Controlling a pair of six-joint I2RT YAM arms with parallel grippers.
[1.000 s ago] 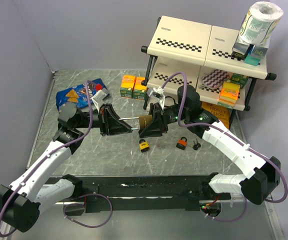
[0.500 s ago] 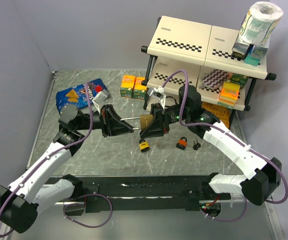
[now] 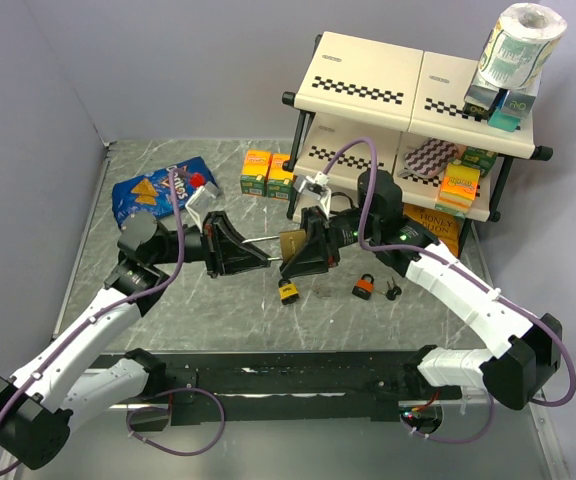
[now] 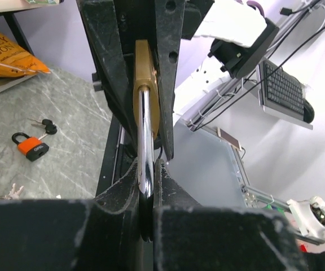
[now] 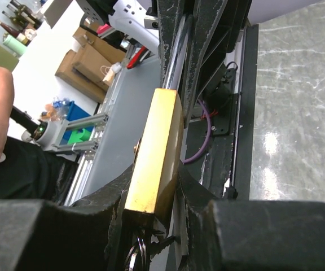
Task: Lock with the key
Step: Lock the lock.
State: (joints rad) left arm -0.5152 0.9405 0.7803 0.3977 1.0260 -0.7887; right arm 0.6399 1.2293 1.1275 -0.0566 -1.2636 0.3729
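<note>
TOP EXTERNAL VIEW
- Both arms meet above mid-table. The brass padlock (image 3: 292, 243) hangs in the air between them, clear of the table (image 3: 168, 300).
- Left end effector (image 3: 264, 257) comes in from the left, right end effector (image 3: 292, 262) from the right. Grip detail is too small to read here.
- Step in hand (judged): lock steadied by two arms, prep for closing and key turn.
- Nearby on the table: yellow padlock (image 3: 288, 291) just near of the held lock; orange padlock (image 3: 364, 287) and loose keys (image 3: 390, 292) to the right.
- Further off: chips bag (image 3: 153, 192) far left, snack boxes (image 3: 268, 172) far centre, shelf rack (image 3: 408, 90) far right.
- Shelf rack leg stands close behind the right wrist, so little room for a far-side swing.

LEFT WRIST VIEW
- Left fingers (image 4: 176, 197) are clenched on the shackle (image 4: 145, 130), which runs straight up into the brass body.
- Orange padlock and keys lie on the table at left, close together.

RIGHT WRIST VIEW
- Right fingers (image 5: 199, 197) are clamped on the flat sides of the brass body.
- A metal ring (image 5: 137, 250) shows just under the body, maybe a key ring. The key itself can't be confirmed.

NEXT MOVE (judged)
- Seat the shackle fully, keeping the axis in line w/ the body.
- Locate the key and turn it. This needs one end effector freed, and the other must hold the lock alone
</note>
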